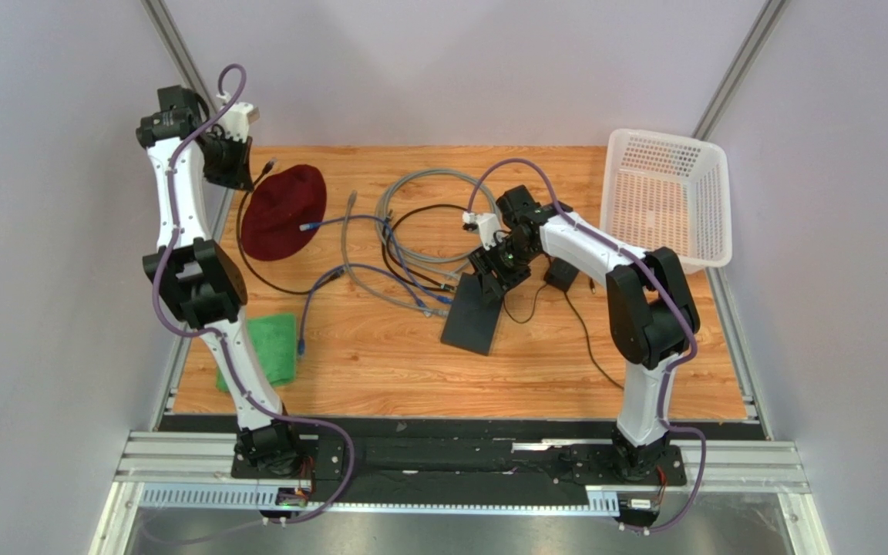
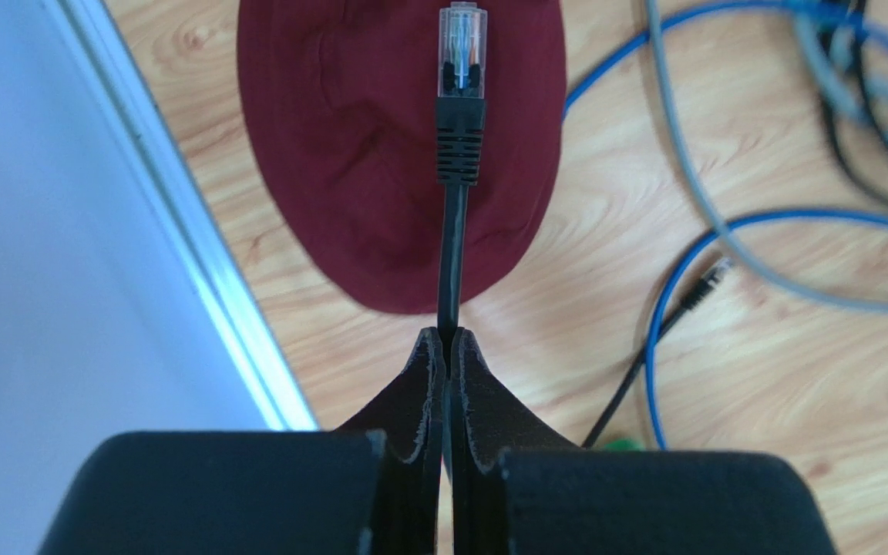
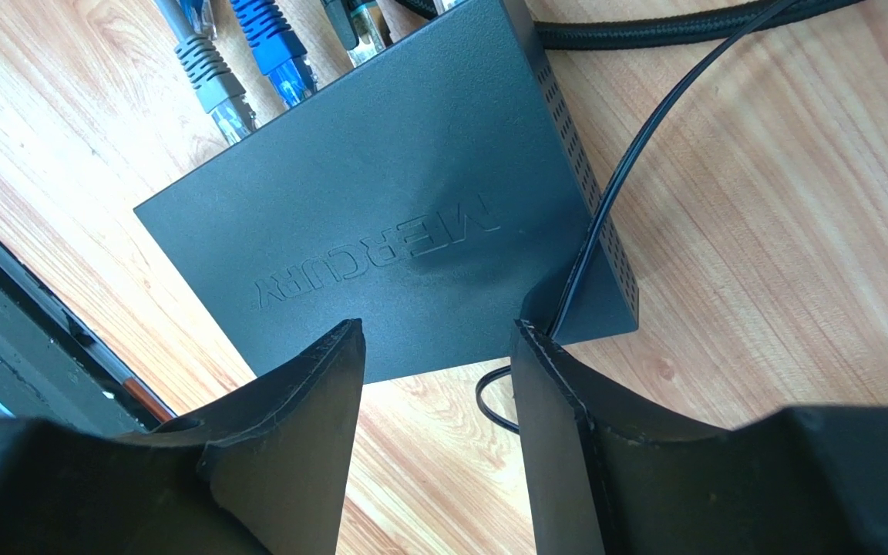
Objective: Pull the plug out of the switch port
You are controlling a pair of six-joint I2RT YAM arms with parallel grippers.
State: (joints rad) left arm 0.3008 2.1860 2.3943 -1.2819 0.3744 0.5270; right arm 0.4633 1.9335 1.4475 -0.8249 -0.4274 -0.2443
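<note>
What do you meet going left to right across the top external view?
Left tool gripping a black cable → maroon cap → switch → power adapter → white basket. The loose cables overlap others, so they are omitted.

The flat matte black switch [image 3: 414, 220] lies on your tabletop [image 3: 761, 289]. The black, clear-tipped plug [image 2: 460, 127] is out of it, its cable [image 2: 451, 254] pinched in your left gripper [image 2: 446, 343].

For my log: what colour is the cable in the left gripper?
Black cable, seen best in left wrist view.
</note>
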